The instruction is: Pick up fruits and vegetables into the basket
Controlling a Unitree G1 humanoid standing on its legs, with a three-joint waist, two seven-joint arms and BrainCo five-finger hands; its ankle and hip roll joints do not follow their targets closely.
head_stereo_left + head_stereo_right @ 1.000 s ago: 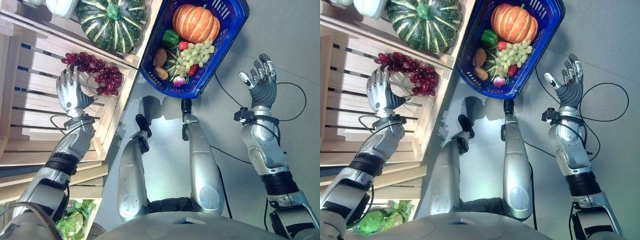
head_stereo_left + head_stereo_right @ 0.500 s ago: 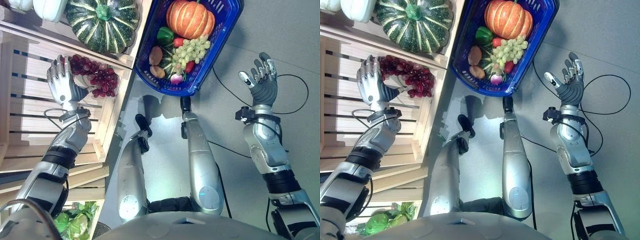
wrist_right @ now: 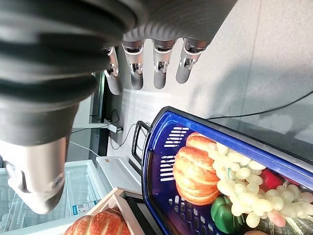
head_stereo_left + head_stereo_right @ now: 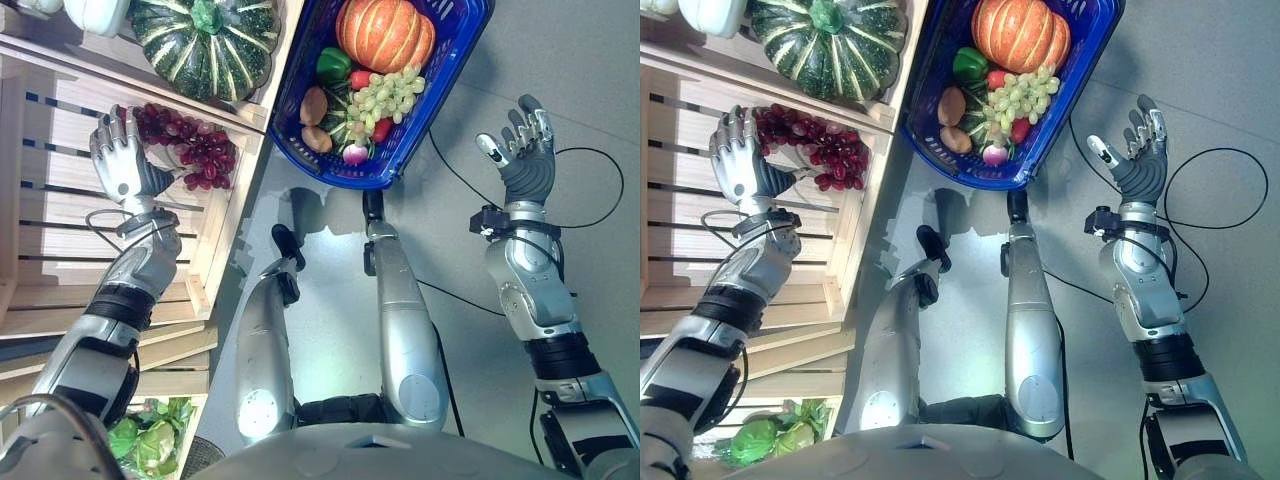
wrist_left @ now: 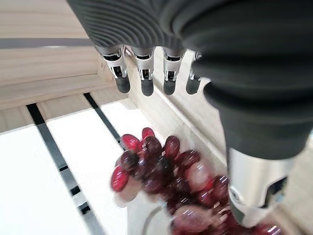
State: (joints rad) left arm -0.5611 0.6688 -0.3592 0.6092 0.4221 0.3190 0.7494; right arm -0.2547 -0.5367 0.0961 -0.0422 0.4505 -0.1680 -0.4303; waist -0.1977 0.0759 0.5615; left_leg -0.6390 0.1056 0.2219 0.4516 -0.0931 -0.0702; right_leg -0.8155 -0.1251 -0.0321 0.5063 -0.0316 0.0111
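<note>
Reaching for the red grapes in the crate

The red grapes (image 4: 190, 150) lie in the corner of a slatted wooden crate (image 4: 60, 230), against its wall, so I come at them from the open side; my left robot hand (image 4: 122, 165) sits just beside the bunch, fingers straight and released, grasping nothing, the thumb nearest the fruit, which I judge is the set for closing round the cluster; the wrist view shows the grapes (image 5: 166, 171) lying past my fingertips (image 5: 146, 87), not yet enclosed; the blue basket (image 4: 455, 70) stands on the floor beside the crate, near enough for a short carry, already holding an orange pumpkin (image 4: 385, 32), green grapes (image 4: 390, 95) and a green pepper (image 4: 333, 63); a striped green squash (image 4: 205, 40) waits on the shelf above; my right robot hand (image 4: 524, 150) is raised open, empty, near the basket.
</note>
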